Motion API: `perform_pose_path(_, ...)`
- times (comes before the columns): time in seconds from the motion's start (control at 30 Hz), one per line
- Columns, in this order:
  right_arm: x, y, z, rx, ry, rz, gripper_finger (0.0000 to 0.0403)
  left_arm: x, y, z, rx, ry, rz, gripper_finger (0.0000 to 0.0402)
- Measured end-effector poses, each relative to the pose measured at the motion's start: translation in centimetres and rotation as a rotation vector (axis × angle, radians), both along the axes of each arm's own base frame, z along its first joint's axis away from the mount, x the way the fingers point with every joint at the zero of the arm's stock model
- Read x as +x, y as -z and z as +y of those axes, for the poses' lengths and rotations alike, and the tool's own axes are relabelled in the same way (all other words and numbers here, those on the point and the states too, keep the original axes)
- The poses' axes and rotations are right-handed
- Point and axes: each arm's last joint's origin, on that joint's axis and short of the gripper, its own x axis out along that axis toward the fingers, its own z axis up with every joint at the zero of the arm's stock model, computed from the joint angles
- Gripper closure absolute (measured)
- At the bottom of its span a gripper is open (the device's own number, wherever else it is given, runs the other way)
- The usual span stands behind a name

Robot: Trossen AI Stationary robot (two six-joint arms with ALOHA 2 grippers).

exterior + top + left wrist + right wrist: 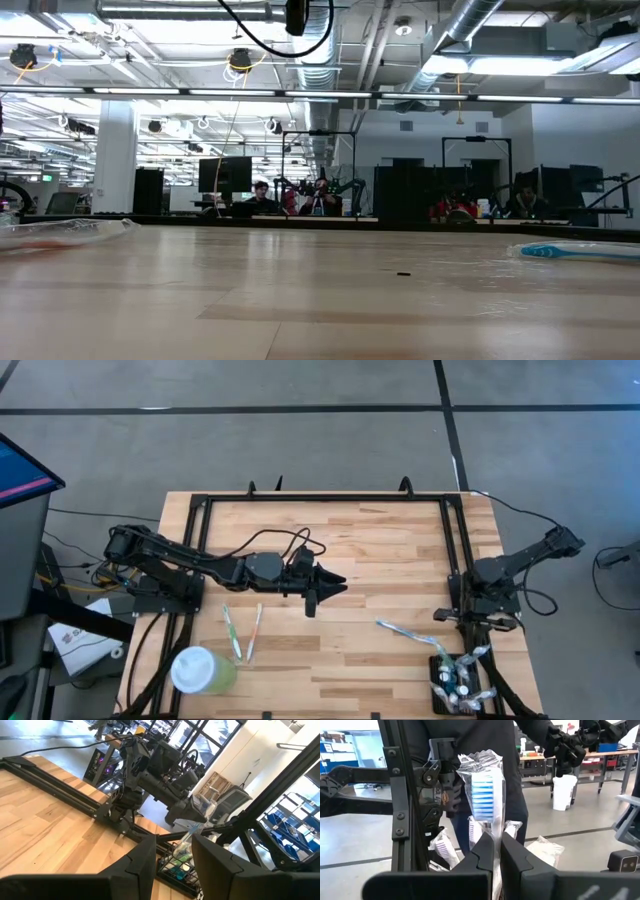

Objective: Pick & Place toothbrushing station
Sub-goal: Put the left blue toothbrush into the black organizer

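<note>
**Left gripper in the middle, right gripper over the holder**

A green cup (203, 670) with a white lid sits near the front left corner of the table (380, 540). Just to its right lie 2 wrapped toothbrushes (243, 632), side by side.

The left arm reaches out over the middle of the table. The left gripper (322, 592) has its fingers a little apart, and nothing is between them.

To the right, 1 more toothbrush (405, 633) lies flat on the table.

The black holder (452, 685) sits at the front right corner of the table, with wrapped toothbrushes standing in it. The right gripper (478, 640) is right above it, pointing sideways. Its fingers are pressed together on a wrapped toothbrush with blue bristles (482, 795), which stands upright.
</note>
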Motion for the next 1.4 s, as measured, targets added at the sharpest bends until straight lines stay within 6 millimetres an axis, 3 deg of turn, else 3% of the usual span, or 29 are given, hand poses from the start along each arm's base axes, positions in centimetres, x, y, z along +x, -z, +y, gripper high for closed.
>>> perform_pose_path(0.23,0.1,0.3,0.0,-0.004,0.023,-0.023,0.0401,0.0,0.0,0.0,0.0,-0.002,0.0,0.028)
perform_pose_path(0.47,0.0,3.0,0.2,0.054,0.046,0.011,0.0401,0.0,0.0,0.0,0.0,-0.002,0.001,0.028)
perform_pose_path(0.97,0.0,3.1,0.4,0.046,0.092,-0.008,0.0389,0.0,0.1,0.0,-0.021,-0.003,0.012,0.028)
perform_pose_path(1.4,0.1,4.0,0.4,0.01,0.096,0.153,0.0389,0.0,0.1,-0.1,-0.044,0.019,0.014,0.028)
